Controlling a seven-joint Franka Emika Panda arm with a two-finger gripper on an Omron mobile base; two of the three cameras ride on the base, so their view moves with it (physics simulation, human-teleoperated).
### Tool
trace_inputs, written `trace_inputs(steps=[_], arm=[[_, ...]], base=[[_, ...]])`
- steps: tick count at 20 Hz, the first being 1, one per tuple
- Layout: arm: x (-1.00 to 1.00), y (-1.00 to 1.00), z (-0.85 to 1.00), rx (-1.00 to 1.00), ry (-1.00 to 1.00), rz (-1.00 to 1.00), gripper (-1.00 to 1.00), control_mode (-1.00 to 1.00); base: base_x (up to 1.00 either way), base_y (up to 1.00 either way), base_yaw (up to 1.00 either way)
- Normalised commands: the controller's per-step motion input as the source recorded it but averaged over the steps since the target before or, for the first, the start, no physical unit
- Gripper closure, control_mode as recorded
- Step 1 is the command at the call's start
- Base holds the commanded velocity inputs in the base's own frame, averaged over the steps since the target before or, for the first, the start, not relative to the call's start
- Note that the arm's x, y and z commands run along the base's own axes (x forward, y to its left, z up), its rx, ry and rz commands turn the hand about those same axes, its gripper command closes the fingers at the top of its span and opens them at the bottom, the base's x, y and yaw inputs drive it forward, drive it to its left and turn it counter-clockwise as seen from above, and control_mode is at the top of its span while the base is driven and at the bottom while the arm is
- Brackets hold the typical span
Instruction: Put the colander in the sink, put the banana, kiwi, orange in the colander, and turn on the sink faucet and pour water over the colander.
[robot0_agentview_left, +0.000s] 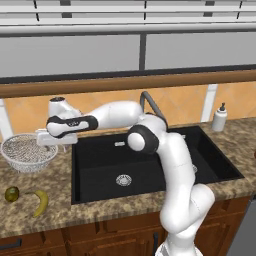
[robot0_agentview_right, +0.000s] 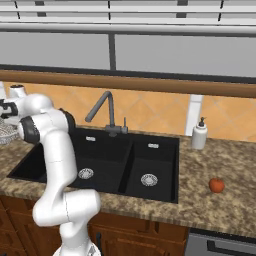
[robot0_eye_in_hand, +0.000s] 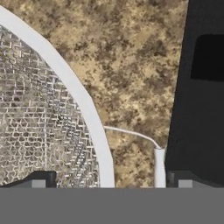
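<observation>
The round wire-mesh colander (robot0_agentview_left: 28, 152) with a smooth white rim sits on the speckled granite counter (robot0_agentview_left: 60, 210), left of the matte black double-basin sink (robot0_agentview_left: 100, 165). The gripper (robot0_eye_in_hand: 107, 183) hangs spread wide, released, straddling its right rim.

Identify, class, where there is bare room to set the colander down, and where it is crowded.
Free: both black basins of the sink; counter between soap bottle and orange. Crowded: left counter, with colander, kiwi, banana and the open gripper.
</observation>
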Motion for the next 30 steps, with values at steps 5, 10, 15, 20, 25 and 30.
trace_inputs(steps=[5,10,15,20,25,30], arm=[[0.0,0.0,-0.03,0.05,-0.01,0.05,-1.0,-1.0],[0.0,0.0,0.0,0.1,-0.01,0.04,-1.0,-1.0],[0.0,0.0,0.0,0.14,0.0,0.03,-1.0,-1.0],[0.0,0.0,0.0,0.08,0.0,0.0,-1.0,-1.0],[-0.02,-0.12,0.0,0.03,0.0,0.0,-1.0,-1.0],[0.0,0.01,-0.08,0.0,0.0,0.0,-1.0,-1.0]], base=[[0.0,0.0,0.0],[0.0,0.0,0.0],[0.0,0.0,0.0],[0.0,0.0,0.0],[0.0,0.0,0.0],[0.0,0.0,0.0]])
